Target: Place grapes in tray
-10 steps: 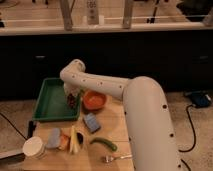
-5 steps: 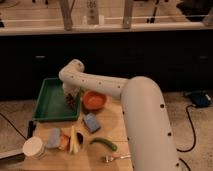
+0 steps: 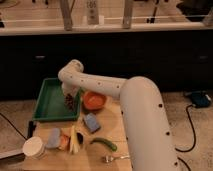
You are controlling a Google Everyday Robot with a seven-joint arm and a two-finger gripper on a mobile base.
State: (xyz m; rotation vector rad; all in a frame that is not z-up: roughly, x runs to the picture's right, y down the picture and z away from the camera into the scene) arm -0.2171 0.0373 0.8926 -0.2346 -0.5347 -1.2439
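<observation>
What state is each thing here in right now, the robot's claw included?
Gripper: shut on the grapes, over the tray's right side.
Grapes: held, low in the tray; touching its floor or not, cannot tell.
Tray: flat on the table.
Bowl: upright, right of the tray.
Pepper: lying on the table.

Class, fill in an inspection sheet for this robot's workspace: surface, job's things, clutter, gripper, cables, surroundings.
Surface: wooden table, crowded.
Job's things: grapes at the right side of the green tray.
Clutter: orange bowl, blue sponge, green pepper, banana, white cup, metal utensil.
Gripper: gripper over the tray, jaws shut on the grapes.
Cables: black cable on the floor, right.
Surroundings: dark counter behind.
</observation>
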